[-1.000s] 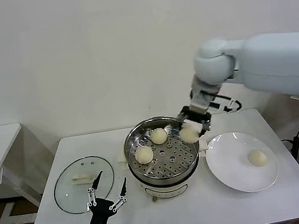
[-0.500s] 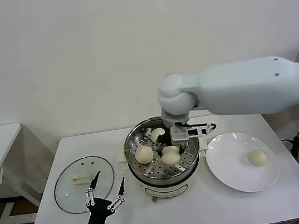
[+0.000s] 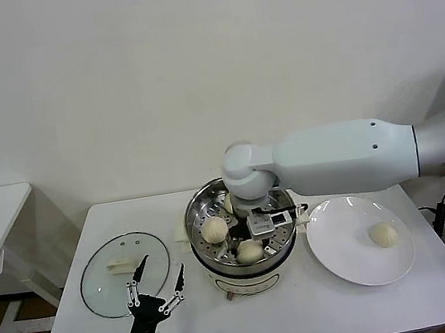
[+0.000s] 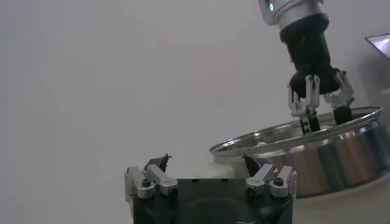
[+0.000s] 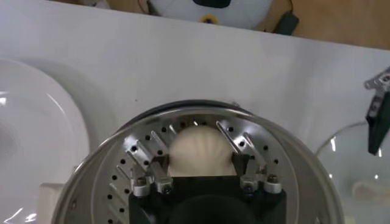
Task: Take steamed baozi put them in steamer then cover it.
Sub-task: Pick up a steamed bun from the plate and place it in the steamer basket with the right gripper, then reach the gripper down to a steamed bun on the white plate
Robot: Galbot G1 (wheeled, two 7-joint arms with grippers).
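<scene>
The steamer (image 3: 213, 270) stands mid-table on its white base. My right gripper (image 3: 252, 244) reaches down into it, opening around a baozi (image 3: 249, 254) that rests low on the perforated tray (image 5: 140, 152) at the front. In the right wrist view the bun (image 5: 201, 149) sits between both fingers (image 5: 159, 163). A second baozi (image 3: 213, 229) lies at the tray's left. A third (image 3: 227, 204) is partly hidden behind the arm. A fourth (image 3: 383, 234) lies on the white plate (image 3: 337, 260). The glass cover (image 3: 107, 291) lies flat left of the steamer. My left gripper (image 3: 154, 287) is open and empty near the front edge.
The plate is right of the steamer. In the left wrist view my left gripper (image 4: 206, 163) faces the steamer's wall (image 4: 317, 159), with the right gripper (image 4: 318, 100) above the rim. The right forearm spans above the plate's back edge.
My right gripper carried the baozi from above the steamer's right rim leftward and down onto the tray's front. The left arm has not moved.
</scene>
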